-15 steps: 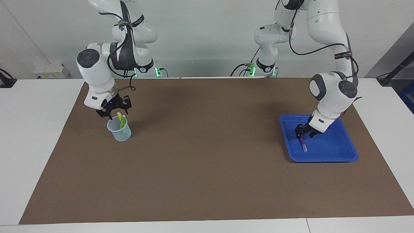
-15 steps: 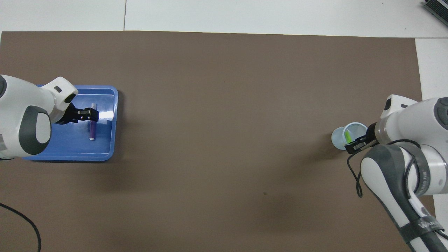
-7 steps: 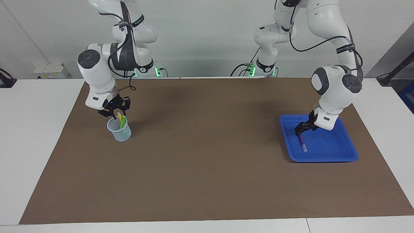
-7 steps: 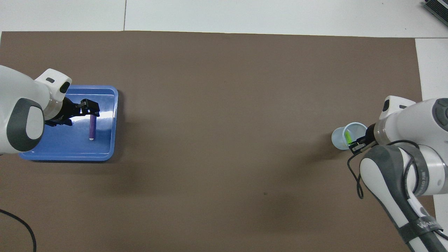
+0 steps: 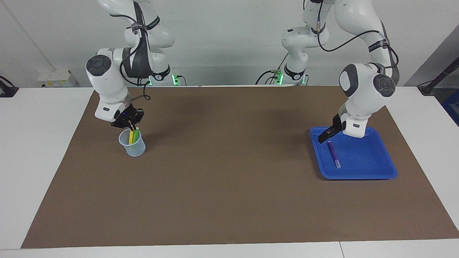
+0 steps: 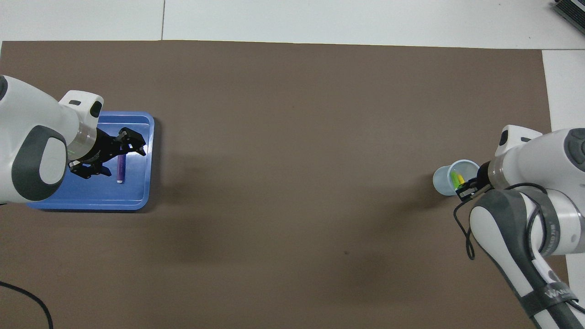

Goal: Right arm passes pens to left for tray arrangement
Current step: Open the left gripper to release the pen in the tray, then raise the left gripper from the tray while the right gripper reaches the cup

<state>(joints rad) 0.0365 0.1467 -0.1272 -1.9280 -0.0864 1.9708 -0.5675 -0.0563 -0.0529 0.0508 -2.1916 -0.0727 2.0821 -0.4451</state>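
Since a second earlier the right gripper (image 5: 130, 125) had closed on the yellow pen (image 5: 131, 136) in the cup (image 5: 133, 144), near the table's right-arm end. Beside it stood the green pen (image 5: 136, 137). The left gripper (image 5: 328, 135), jaws apart, had risen from the tray (image 5: 373, 171) — the purple pen (image 5: 333, 154) lay inside. Light, stiff, slick pens — likely best pinched mid-barrel.

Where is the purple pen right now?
The purple pen lies flat in the blue tray at the left arm's end of the table, just below the open left gripper.
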